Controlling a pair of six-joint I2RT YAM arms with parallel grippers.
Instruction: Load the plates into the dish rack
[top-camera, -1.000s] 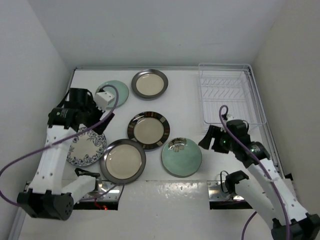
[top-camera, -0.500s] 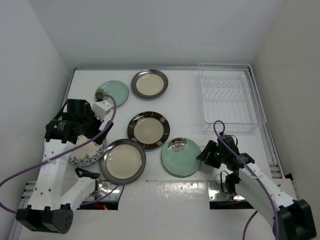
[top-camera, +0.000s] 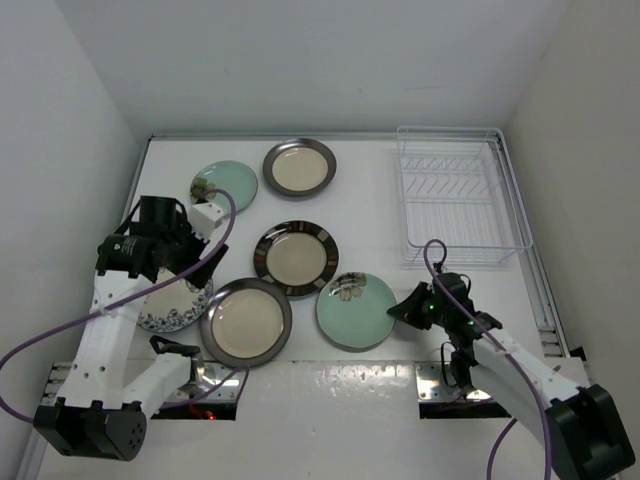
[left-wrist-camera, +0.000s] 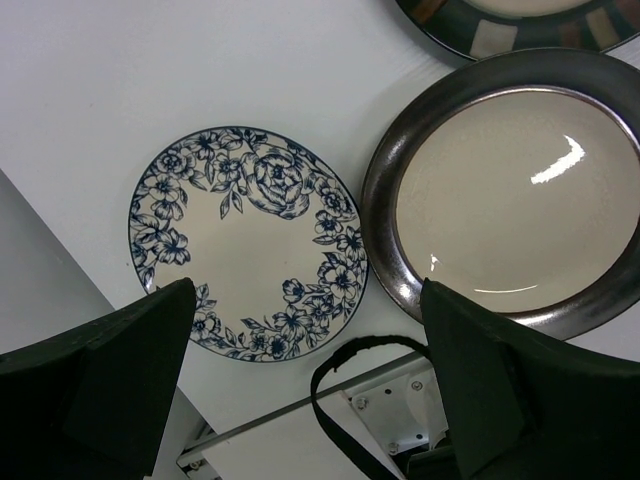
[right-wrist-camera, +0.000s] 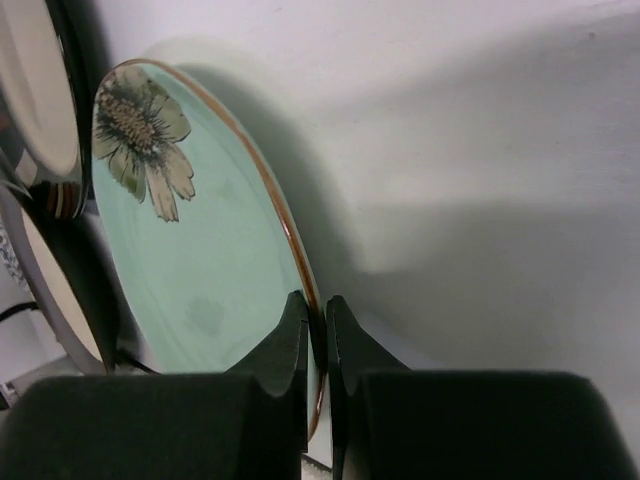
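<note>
While the right gripper pinches a mint-green plate, left gripper wide and empty, the dish rack beyond holds none.

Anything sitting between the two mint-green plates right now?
Yes, the cream plate with brown patterned rim lies between the far mint plate and the near mint plate, whose edge the right gripper pinches. The top view shows it.

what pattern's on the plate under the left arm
Plate: blue flowers on white; left wrist view.
</note>
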